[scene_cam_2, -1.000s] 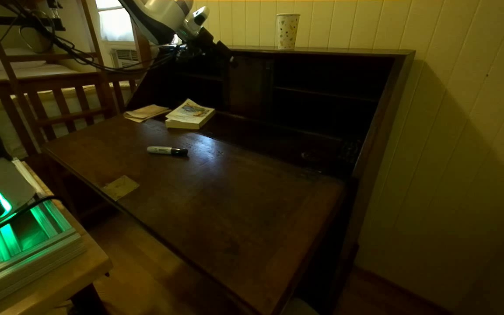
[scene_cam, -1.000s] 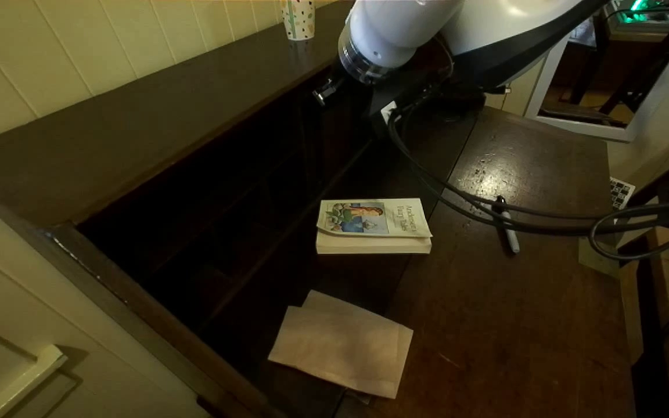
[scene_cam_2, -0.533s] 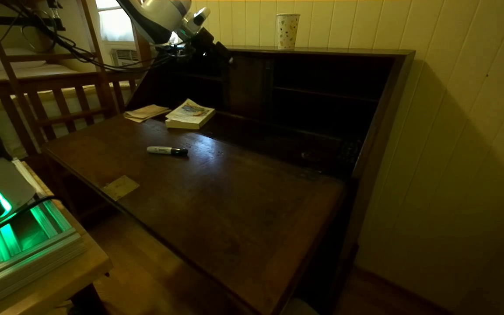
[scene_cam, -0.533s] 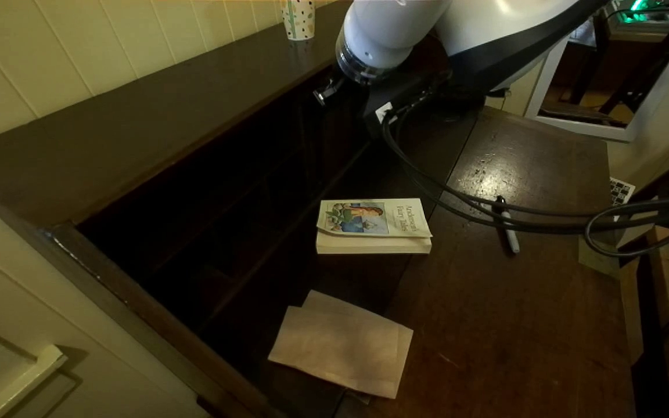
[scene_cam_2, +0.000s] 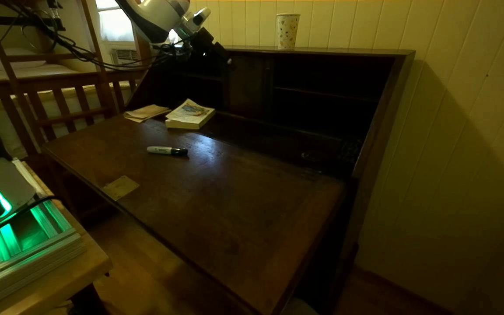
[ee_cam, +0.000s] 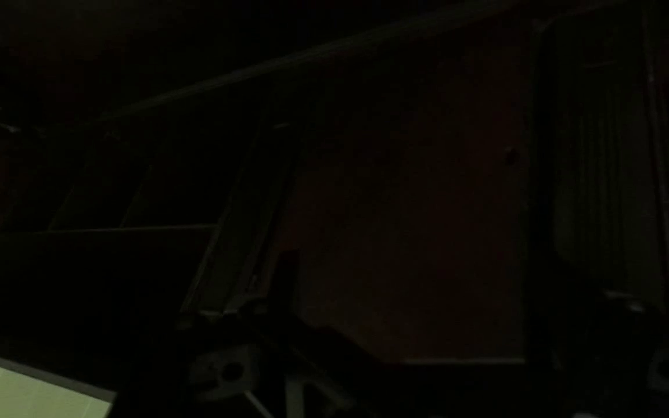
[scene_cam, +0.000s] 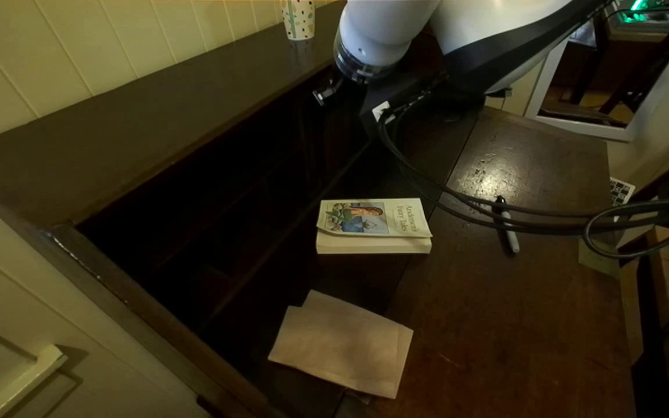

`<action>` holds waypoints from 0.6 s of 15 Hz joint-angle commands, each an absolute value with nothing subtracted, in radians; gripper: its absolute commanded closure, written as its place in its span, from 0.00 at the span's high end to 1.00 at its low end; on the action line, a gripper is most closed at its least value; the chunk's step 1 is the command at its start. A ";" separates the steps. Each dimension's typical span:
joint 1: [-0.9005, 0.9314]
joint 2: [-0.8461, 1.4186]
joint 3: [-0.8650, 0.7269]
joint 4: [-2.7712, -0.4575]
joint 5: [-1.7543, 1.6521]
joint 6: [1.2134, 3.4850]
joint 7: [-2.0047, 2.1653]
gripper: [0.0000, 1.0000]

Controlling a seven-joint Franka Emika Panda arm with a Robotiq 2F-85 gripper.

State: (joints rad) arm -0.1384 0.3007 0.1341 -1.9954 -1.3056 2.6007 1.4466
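Note:
My gripper (ee_cam: 416,261) stands open in the dim wrist view, nothing seen between its fingers (ee_cam: 286,281). It faces a dark reddish door panel (ee_cam: 410,203) in the middle of the desk's hutch, with a small knob or keyhole (ee_cam: 510,155) near one edge. Whether a finger touches the door is too dark to tell. In an exterior view the gripper (scene_cam_2: 225,59) hangs before the same door (scene_cam_2: 248,85), just below the hutch top. Down on the desk lie a paperback book (scene_cam: 372,223), folded brown paper (scene_cam: 343,342) and a white marker with a black cap (scene_cam_2: 166,151).
A spotted paper cup (scene_cam_2: 288,31) stands on the hutch top (scene_cam: 137,133). Dark open shelves (scene_cam_2: 326,105) flank the door. Black cables (scene_cam: 514,223) droop from the arm over the desk and marker. A flat square patch (scene_cam_2: 120,188) lies near the desk's front edge.
The arm and wrist have shifted slightly, the gripper turning a little, and the cables moved with them. The book, paper, marker and cup have stayed put.

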 commanded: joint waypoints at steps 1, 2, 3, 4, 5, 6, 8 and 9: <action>-0.081 0.261 0.068 -2.033 -1.206 2.571 1.359 1.00; -0.072 0.254 0.057 -2.041 -1.188 2.569 1.341 1.00; -0.064 0.244 0.047 -2.051 -1.174 2.564 1.329 1.00; -0.058 0.230 0.038 -2.064 -1.159 2.562 1.314 1.00; -0.052 0.220 0.030 -2.073 -1.151 2.560 1.305 1.00; -0.048 0.210 0.024 -2.086 -1.138 2.558 1.292 1.00; -0.042 0.187 0.010 -2.112 -1.124 2.558 1.276 1.00; -0.041 0.177 0.006 -2.123 -1.114 2.557 1.268 1.00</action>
State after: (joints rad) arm -0.0556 0.2368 0.0419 -2.0659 -1.1640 2.5872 1.3166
